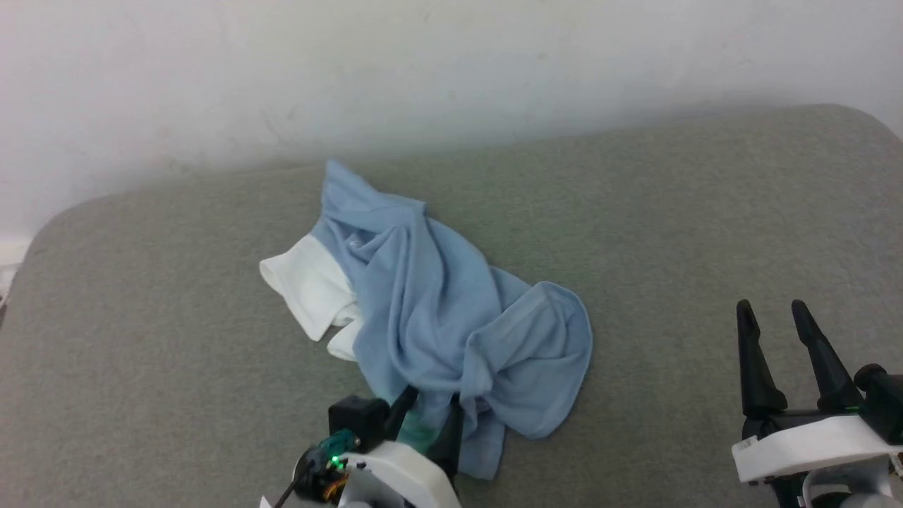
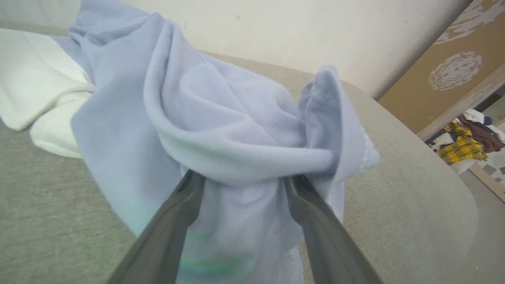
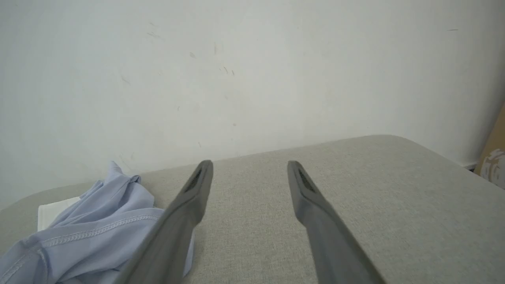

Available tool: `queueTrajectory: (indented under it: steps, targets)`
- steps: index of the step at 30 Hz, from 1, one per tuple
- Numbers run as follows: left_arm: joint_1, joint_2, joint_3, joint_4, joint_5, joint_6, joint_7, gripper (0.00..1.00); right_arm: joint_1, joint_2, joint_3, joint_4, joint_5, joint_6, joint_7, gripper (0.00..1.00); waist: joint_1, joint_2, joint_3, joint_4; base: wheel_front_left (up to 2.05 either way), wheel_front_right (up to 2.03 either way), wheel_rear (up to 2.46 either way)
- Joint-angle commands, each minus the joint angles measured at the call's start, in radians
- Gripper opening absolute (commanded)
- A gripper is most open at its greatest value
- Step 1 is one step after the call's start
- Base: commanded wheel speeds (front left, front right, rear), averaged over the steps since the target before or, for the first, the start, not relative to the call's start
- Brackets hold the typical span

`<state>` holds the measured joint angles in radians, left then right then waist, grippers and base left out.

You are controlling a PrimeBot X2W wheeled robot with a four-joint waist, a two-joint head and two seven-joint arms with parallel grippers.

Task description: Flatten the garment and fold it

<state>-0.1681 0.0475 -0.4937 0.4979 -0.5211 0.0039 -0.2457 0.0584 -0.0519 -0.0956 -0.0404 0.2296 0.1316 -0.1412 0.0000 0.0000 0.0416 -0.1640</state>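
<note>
Left wrist view: garment [image 2: 221, 130] bunched between wide-spread left fingers [image 2: 169, 236]; right fingers [image 3: 185, 213] wide, clear.

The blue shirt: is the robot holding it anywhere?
Not gripped: the left end effector stands open, folds of the garment draped over its tips; the right end effector is open, apart.

2 fingertips of the left gripper [image 2: 244, 181] lie buried under a fold of the garment [image 2: 221, 130]. The left wrist view's bottom edge cuts the garment off. A heap of clothes [image 2: 467, 144] at the right edge is too small to identify.
</note>
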Motion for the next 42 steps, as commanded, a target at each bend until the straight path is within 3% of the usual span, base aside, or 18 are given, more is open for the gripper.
queueTrajectory:
  steps: [1, 6, 11, 22, 29, 36, 42]
  targets:
    - [-0.006, 0.004, -0.001, -0.031, 0.026, 0.008, -0.01, 1.0, 0.005, 0.002, -0.003, -0.005, -0.002, -0.001, 0.0, 1.0, 0.0, 0.0, -0.004, 0.032, 0.0, 0.0, 0.0]
    - [-0.003, 0.013, 0.056, -0.223, 0.122, 0.039, -0.015, 1.0, 0.008, 0.002, -0.008, -0.012, -0.005, -0.001, 0.003, 1.0, 0.0, 0.0, -0.011, 0.077, 0.0, 0.0, 0.0]
    - [0.009, 0.032, 0.133, -0.325, 0.185, 0.071, -0.016, 1.0, 0.011, 0.002, -0.014, -0.014, -0.005, -0.001, 0.005, 1.0, 0.0, 0.0, -0.02, 0.107, 0.0, 0.0, 0.0]
    - [0.105, 0.119, 0.352, -0.384, 0.215, 0.144, -0.016, 1.0, 0.014, 0.002, -0.003, -0.005, -0.006, -0.001, 0.011, 1.0, 0.0, 0.0, -0.03, 0.116, 0.0, 0.0, 0.0]
    - [0.159, 0.144, 0.388, -0.424, 0.224, 0.16, -0.016, 1.0, 0.012, 0.002, -0.009, 0.02, -0.024, -0.001, 0.039, 1.0, 0.0, 0.0, -0.033, 0.152, 0.0, 0.0, 0.0]
    - [0.143, 0.124, 0.368, -0.455, 0.227, 0.159, -0.016, 1.0, -0.069, 0.002, -0.041, 0.085, -0.078, -0.001, 0.142, 1.0, 0.0, 0.0, 0.006, 0.236, 0.0, 0.0, 0.0]
    - [0.113, 0.098, 0.358, -0.476, 0.239, 0.145, -0.016, 1.0, -0.229, -0.066, -0.002, 0.263, -0.041, -0.001, 0.376, 1.0, 0.0, 0.0, 0.055, 0.31, 0.0, 0.0, 0.0]
